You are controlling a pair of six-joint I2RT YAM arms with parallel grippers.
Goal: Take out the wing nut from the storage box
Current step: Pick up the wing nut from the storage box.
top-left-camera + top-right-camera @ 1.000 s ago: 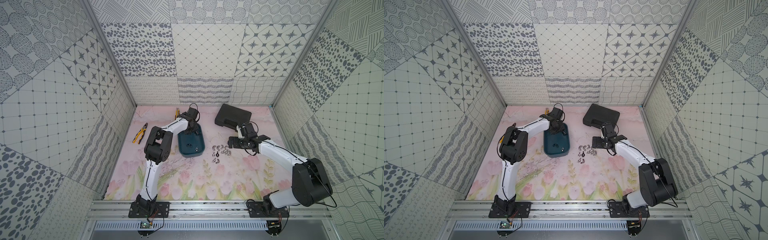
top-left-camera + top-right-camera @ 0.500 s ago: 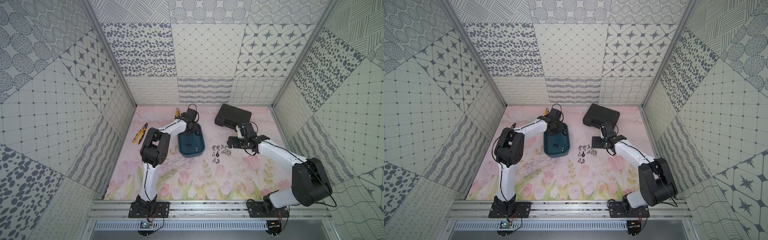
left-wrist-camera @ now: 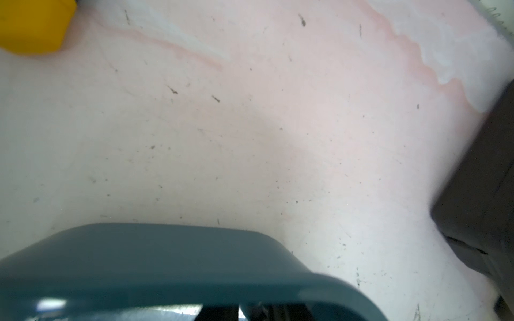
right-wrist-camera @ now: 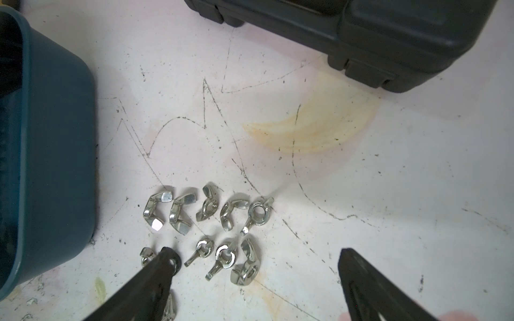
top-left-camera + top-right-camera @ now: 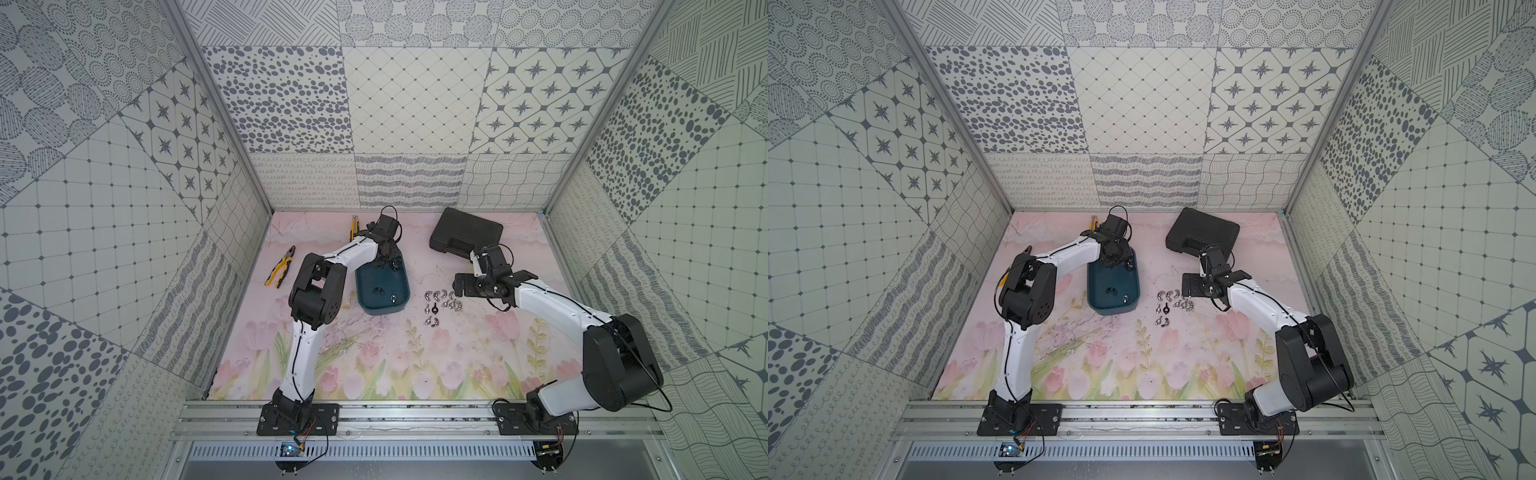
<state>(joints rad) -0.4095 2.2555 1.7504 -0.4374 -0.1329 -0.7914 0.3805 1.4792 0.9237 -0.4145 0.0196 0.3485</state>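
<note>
The dark teal storage box (image 5: 404, 286) (image 5: 1093, 291) lies on the flowered mat left of centre. Two wing nuts (image 5: 377, 289) (image 5: 392, 297) rest on its floor, also visible in a top view (image 5: 1111, 290). My left gripper (image 5: 384, 261) (image 5: 1116, 262) reaches down into the box's far end. The left wrist view shows the box rim (image 3: 167, 258) and dark finger stubs, so its grip is unclear. My right gripper (image 5: 489, 284) (image 4: 256, 257) hangs open over several wing nuts (image 4: 211, 219) (image 5: 444, 300) on the mat right of the box.
A black hard-shell case (image 5: 465, 235) (image 4: 361, 33) lies at the back right, close behind my right wrist. Yellow-handled pliers (image 5: 282, 266) lie left of the box. A yellow-handled tool (image 5: 353, 226) lies beyond the box's far end.
My left arm has shifted slightly at the box's far end, elbow swinging out and back. The right arm and the nuts on the mat have not moved.
</note>
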